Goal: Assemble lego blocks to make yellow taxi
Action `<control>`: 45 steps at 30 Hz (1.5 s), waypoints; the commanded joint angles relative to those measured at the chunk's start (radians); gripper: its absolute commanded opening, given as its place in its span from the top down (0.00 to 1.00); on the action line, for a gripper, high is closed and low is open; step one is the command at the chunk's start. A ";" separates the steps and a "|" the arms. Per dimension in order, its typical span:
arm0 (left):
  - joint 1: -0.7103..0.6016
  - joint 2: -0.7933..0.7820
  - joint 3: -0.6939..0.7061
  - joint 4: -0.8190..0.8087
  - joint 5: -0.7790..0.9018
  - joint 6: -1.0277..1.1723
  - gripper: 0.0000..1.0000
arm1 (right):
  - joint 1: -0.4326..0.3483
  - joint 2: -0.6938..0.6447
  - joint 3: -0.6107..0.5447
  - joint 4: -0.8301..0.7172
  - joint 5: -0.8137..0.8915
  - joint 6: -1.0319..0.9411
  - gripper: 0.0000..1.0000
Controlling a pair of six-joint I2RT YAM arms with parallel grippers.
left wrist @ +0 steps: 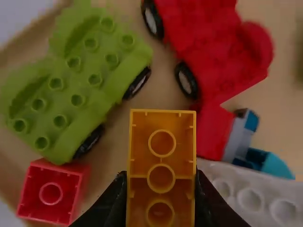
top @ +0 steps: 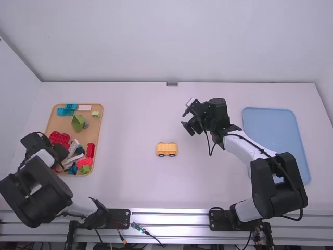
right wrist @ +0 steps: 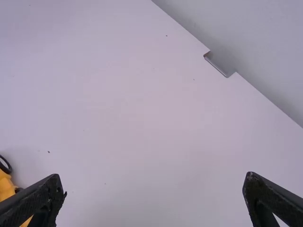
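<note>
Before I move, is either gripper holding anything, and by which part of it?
The left gripper holds an orange-yellow brick by its two long sides, its hollow underside toward the wrist camera. The right gripper stands open, holding nothing.

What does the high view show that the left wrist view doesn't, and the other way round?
High view: the small yellow wheeled base on the open white table, and the blue tray.

Left wrist view: the orange-yellow block clamped in the left gripper, its round tubes facing the camera, and wheels on a green piece.

Both: the light-brown tray with red, green, blue and white blocks in it.
</note>
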 commanded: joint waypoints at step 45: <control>-0.827 -0.232 -0.082 0.669 1.177 -0.003 0.98 | 0.040 -0.018 -0.070 0.777 -0.874 0.912 0.11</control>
